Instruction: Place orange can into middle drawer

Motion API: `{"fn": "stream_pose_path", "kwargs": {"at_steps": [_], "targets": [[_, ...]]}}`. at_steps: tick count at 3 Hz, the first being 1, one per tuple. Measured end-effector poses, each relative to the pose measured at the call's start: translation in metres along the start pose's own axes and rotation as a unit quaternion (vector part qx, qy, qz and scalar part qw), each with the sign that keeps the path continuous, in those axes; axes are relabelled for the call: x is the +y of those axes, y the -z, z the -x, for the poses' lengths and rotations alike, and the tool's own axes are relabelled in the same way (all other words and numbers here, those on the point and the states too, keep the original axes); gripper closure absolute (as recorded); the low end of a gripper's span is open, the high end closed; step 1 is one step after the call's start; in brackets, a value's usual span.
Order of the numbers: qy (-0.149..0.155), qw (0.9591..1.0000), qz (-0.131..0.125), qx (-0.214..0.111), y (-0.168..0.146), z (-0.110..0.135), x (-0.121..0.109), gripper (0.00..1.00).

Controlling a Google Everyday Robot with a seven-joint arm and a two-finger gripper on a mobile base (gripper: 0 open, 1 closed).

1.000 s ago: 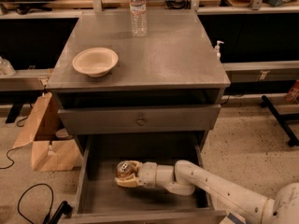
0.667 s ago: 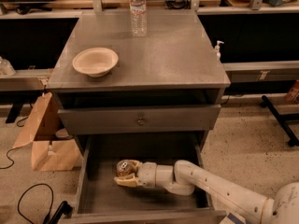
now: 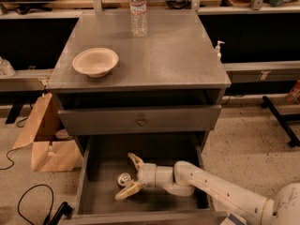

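The orange can (image 3: 123, 179) rests on the floor of the open middle drawer (image 3: 99, 197), its silver top showing. My gripper (image 3: 124, 176) reaches into the drawer from the right. It is open, with one cream finger (image 3: 135, 160) behind the can and the other in front, both apart from it. The can sits in the gap between them.
A drawer with a small round knob (image 3: 140, 122) is above, closed. On the cabinet top stand a cream bowl (image 3: 95, 61) and a clear water bottle (image 3: 138, 11). A cardboard box (image 3: 44, 139) and cables lie on the floor at left.
The gripper was shut on the can; now its fingers have spread wide and the can sits free on the drawer floor.
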State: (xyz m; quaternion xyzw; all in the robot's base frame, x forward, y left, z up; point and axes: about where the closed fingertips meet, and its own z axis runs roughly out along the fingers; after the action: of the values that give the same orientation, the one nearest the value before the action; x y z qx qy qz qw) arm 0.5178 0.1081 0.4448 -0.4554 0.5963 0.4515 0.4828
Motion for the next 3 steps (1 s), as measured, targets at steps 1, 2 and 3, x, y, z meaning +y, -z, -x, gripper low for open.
{"fn": "stream_pose_path", "kwargs": {"at_steps": [1, 2, 3], "targets": [[0.0, 1.0, 0.0, 0.0, 0.0, 0.0, 0.0, 0.0], [0.006, 0.9998, -0.002, 0.02, 0.015, 0.013, 0.002, 0.0], [-0.001, 0.997, -0.007, 0.077, 0.071, 0.034, 0.024, 0.0]]}}
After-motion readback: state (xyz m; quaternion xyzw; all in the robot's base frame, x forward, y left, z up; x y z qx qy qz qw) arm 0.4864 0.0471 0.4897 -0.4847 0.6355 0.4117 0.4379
